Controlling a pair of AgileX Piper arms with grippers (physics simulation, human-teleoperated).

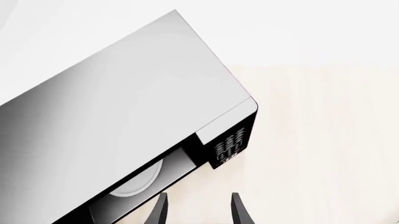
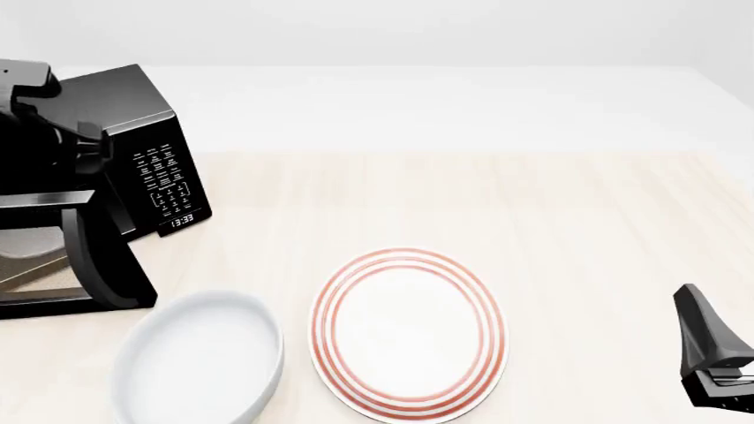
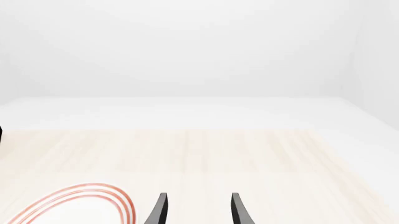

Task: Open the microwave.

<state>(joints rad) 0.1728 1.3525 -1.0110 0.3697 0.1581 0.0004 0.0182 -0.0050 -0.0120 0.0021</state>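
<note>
The microwave is seen at the worktop's far left corner, door swung wide. The left gripper is released above it; the right gripper is likewise released. Opening is judged nearly complete; only withdrawal is called for.

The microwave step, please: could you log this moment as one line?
microwave: door swung open, turntable visible | left gripper: open, empty, above microwave | right gripper: open, idle | plate, bowl: untouched

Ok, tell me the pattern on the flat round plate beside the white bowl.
The round white plate carries concentric red rings around its rim, plain white centre. Front view shows it best.
</note>
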